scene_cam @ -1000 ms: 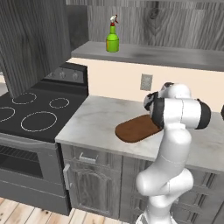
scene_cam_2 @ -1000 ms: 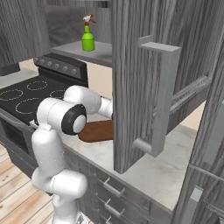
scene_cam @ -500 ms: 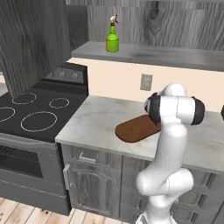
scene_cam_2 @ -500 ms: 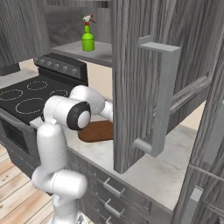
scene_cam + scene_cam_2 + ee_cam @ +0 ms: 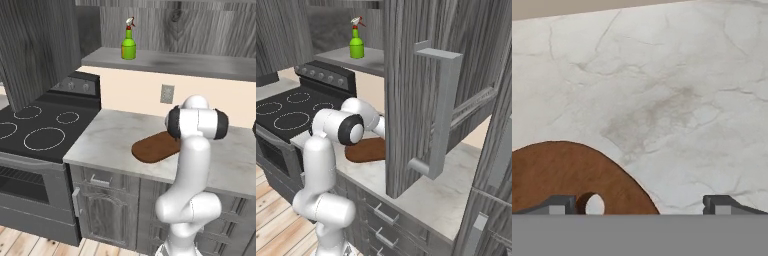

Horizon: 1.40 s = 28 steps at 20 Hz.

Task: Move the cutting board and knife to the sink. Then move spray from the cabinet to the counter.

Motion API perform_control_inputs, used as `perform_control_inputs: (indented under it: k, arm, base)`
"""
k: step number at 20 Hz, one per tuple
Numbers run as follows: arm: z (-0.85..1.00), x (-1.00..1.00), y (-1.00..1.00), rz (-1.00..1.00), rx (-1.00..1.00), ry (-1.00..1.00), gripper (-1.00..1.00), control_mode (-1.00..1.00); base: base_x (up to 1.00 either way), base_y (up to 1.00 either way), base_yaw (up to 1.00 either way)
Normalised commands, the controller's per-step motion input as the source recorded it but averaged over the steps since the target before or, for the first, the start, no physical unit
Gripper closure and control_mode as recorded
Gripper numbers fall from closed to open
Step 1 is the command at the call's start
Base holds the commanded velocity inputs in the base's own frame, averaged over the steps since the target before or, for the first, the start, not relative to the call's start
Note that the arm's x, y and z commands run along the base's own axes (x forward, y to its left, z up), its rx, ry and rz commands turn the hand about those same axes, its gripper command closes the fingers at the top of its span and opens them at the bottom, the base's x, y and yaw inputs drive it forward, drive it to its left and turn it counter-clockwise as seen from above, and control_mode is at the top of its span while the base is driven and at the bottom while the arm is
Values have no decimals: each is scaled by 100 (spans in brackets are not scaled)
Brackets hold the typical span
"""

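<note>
The reddish-brown cutting board point(image 5: 154, 148) lies flat on the marble counter point(image 5: 107, 139), beyond my arm's elbow. In the hand view its rounded end with the small hole point(image 5: 594, 204) sits at the lower left. My gripper point(image 5: 641, 205) hovers low over that end, open, with the left fingertip point(image 5: 559, 204) over the board and the right one over bare counter point(image 5: 672, 95). The board also shows in the right base view point(image 5: 367, 150). The green spray point(image 5: 128, 45) stands upright on the cabinet shelf point(image 5: 180, 62) above. The knife is out of view.
A black stovetop point(image 5: 37, 125) with ring burners adjoins the counter on the left. An open cabinet door point(image 5: 416, 100) with a long handle hangs close to my arm's right side. A wall outlet point(image 5: 167, 93) sits behind the board. Grey drawers point(image 5: 107, 200) lie below.
My arm's upper joint has shifted slightly left and up over the board. The gripper has stayed open; board and spray have not moved.
</note>
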Motion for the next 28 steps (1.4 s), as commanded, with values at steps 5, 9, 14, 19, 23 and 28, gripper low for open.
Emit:
perform_control_inputs:
  k: [5,9,14,19,23,28]
  arm:
    - [0,26,0,0,0,-2,-100,-100]
    - [-1,30,0,0,0,0,-100,-100]
    - [-12,45,0,0,0,0,-100,-100]
    - [-18,42,0,0,0,0,-100,-100]
    - [-25,23,0,0,3,0,-100,-100]
    - [-39,11,0,0,3,0,-100,-100]
  base:
    - [0,0,0]
    - [0,0,0]
    - [0,0,0]
    - [0,0,0]
    - [0,0,0]
    - [0,0,0]
